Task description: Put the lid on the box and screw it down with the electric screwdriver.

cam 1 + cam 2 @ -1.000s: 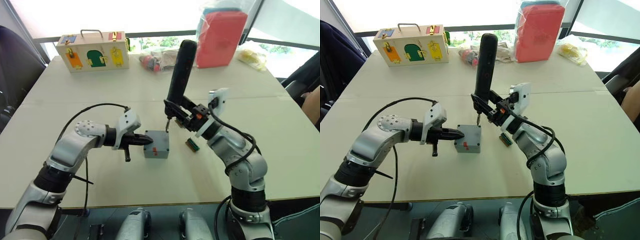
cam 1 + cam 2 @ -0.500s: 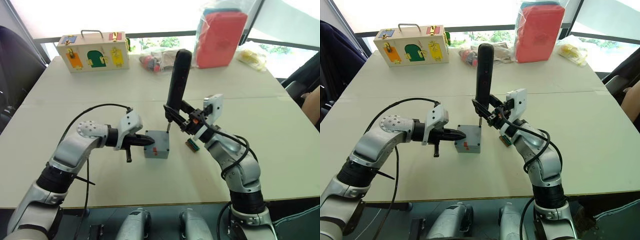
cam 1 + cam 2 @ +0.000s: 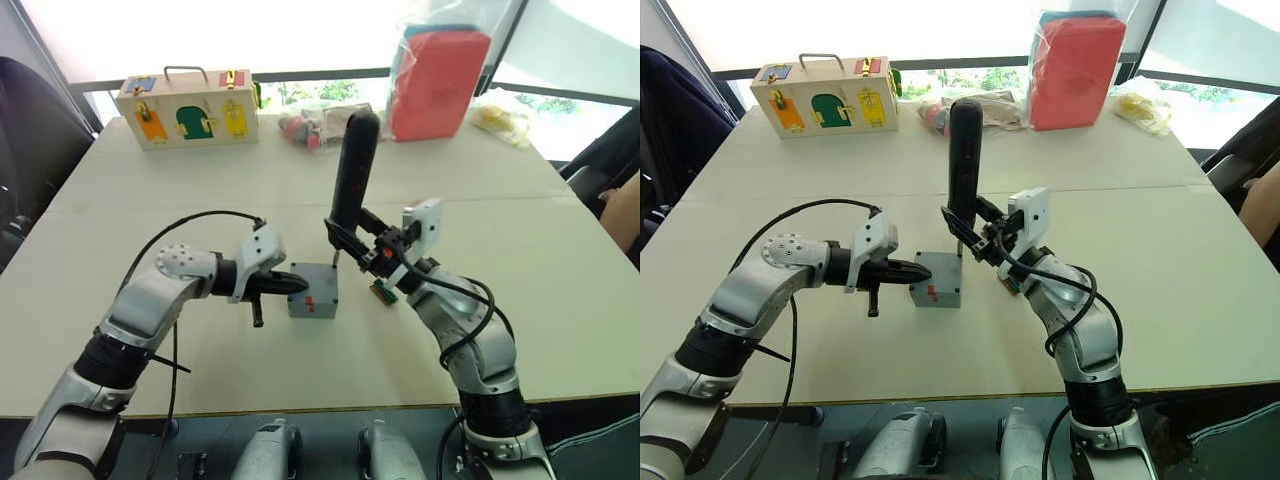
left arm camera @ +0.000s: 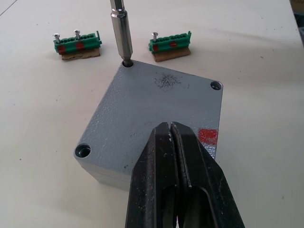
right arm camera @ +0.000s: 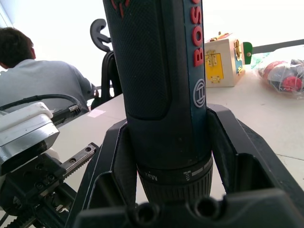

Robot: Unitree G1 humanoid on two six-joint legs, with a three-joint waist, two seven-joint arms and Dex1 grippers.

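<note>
Where the pale table [image 3: 560, 260] fills the left eye view, the grey box [image 3: 312, 290] sits near its middle with the lid [image 3: 314, 275] already on top and a red mark on its near side. The left gripper [image 3: 296, 284] reaches in from the robot's left, its tip at the box's left edge. The right gripper [image 3: 352, 236] holds the electric screwdriver [image 3: 352, 170] upright, its thin bit coming down to the lid's far corner. A green connector piece [image 3: 384, 291] lies just right of the box. Along the far edge stand a wooden box with coloured doors [image 3: 187, 104], a red bag in clear plastic [image 3: 437, 80] and a yellow packet [image 3: 503, 112].

In the right eye view, the same layout shows: box [image 3: 936, 279] central, screwdriver [image 3: 962, 165] standing over its far right corner.

In the left wrist view, the black fingers [image 4: 161, 180] are pressed together with no gap, resting on the near edge of the lid [image 4: 152, 116]. The metal bit [image 4: 119, 29] stands in a far corner screw hole. Two green connector pieces [image 4: 77, 42] [image 4: 170, 42] lie just beyond the box.

In the right wrist view, the two fingers [image 5: 235, 152] are clamped on the screwdriver's black barrel [image 5: 159, 85]. A person in a grey top [image 5: 40, 83] sits in the background.
</note>
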